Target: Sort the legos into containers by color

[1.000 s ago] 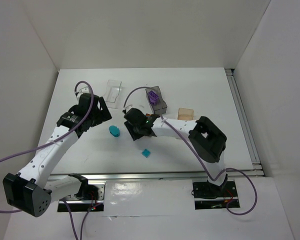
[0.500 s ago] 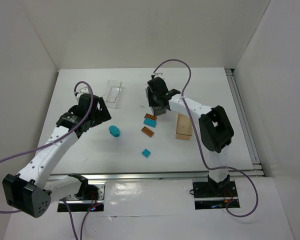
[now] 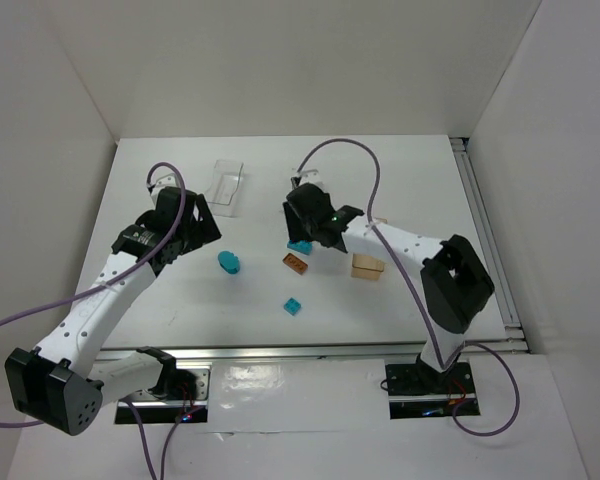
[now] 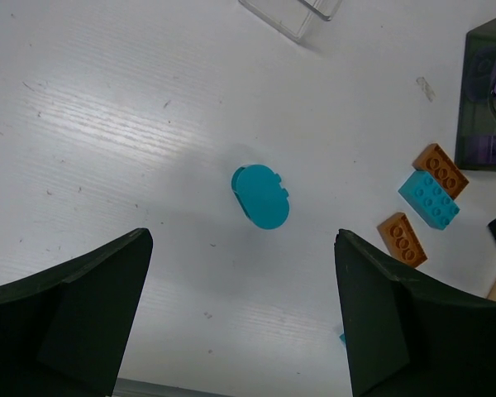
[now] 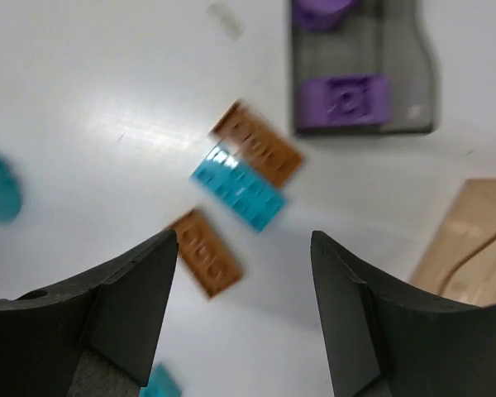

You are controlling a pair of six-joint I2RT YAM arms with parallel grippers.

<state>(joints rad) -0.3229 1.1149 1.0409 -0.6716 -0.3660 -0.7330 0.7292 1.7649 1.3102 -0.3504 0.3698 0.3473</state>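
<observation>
Your right fingers (image 5: pixel 107 306) hung part open, empty, over the teal brick (image 5: pixel 237 195) at the counter's middle. It's tiny, light, slick — a brown brick (image 5: pixel 258 154) crowded one long side, so pinch the ends. Left fingers (image 4: pixel 74 322) gaped wide, empty, above the teal oval (image 4: pixel 260 196).

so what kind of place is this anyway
Probably a robot lab test cell: a white table boxed in by plain white panels, a left arm and right arm bolted at its near edge, and toy legos with small bins laid out.
</observation>
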